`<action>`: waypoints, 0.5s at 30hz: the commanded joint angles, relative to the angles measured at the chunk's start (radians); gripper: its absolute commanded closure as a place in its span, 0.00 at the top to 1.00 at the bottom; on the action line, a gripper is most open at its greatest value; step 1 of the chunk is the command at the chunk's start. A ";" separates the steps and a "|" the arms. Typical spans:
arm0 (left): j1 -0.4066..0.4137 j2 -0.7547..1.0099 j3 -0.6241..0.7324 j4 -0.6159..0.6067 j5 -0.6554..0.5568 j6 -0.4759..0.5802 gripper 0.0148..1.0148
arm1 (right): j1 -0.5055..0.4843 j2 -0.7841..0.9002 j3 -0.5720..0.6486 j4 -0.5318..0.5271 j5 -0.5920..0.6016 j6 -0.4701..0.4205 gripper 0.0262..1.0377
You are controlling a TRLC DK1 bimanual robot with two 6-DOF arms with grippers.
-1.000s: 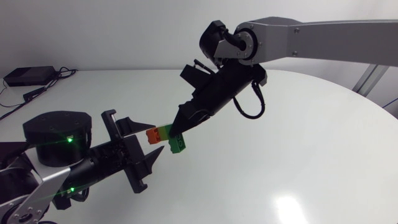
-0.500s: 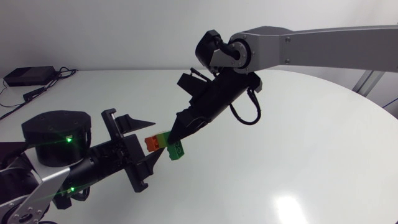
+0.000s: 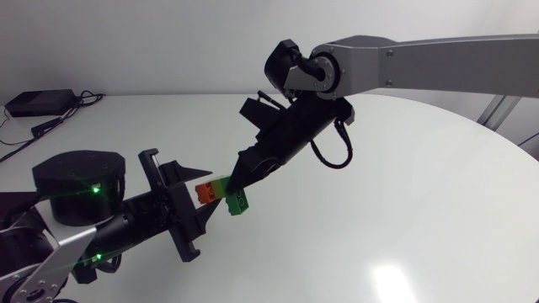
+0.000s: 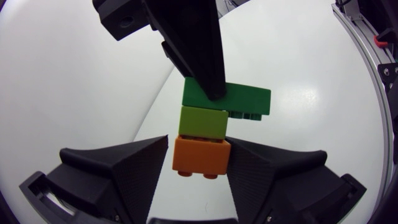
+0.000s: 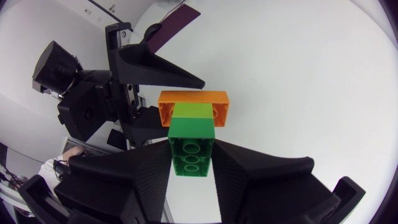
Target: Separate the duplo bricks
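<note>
Plainly, nothing has come apart yet. Across the broad white counter [image 3: 404, 219] our right arm [image 3: 421, 55] comes in high and slopes down toward the middle, while our left arm [image 3: 126, 223] lies low and points up to meet it. The right jaws are clenched on the dark green brick [image 4: 242, 99], one finger pressed on each side, and they carry the whole stack in the air above the counter, touching nothing below. The left jaws are released. Their two fingers stand on either side of the orange brick [image 4: 200, 155], and the left wrist view shows a thin gap along at least one side, so we judge that they are not gripping it. Between those two bricks sits a light green brick [image 4: 203, 121], pressed onto both. The three make one short column, with the dark green one set crosswise at the end. By our reckoning the lift and the line-up are done. What is left is for the left jaws to close on the orange end and for the arms to pull or lever apart. After that comes a second split, since one brick will likely come away with the light green one clinging to it.
</note>
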 commanded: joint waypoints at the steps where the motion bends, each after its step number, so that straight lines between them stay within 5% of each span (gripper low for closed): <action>1: -0.007 0.006 0.001 -0.003 -0.002 -0.003 0.53 | 0.002 0.004 -0.020 0.011 -0.014 0.014 0.23; 12: -0.018 -0.030 0.002 -0.060 0.000 0.047 0.49 | -0.009 -0.020 -0.037 0.016 -0.003 0.013 0.23; 15: -0.026 -0.063 0.004 -0.065 0.014 0.049 0.37 | -0.007 -0.022 -0.043 0.019 -0.003 0.014 0.23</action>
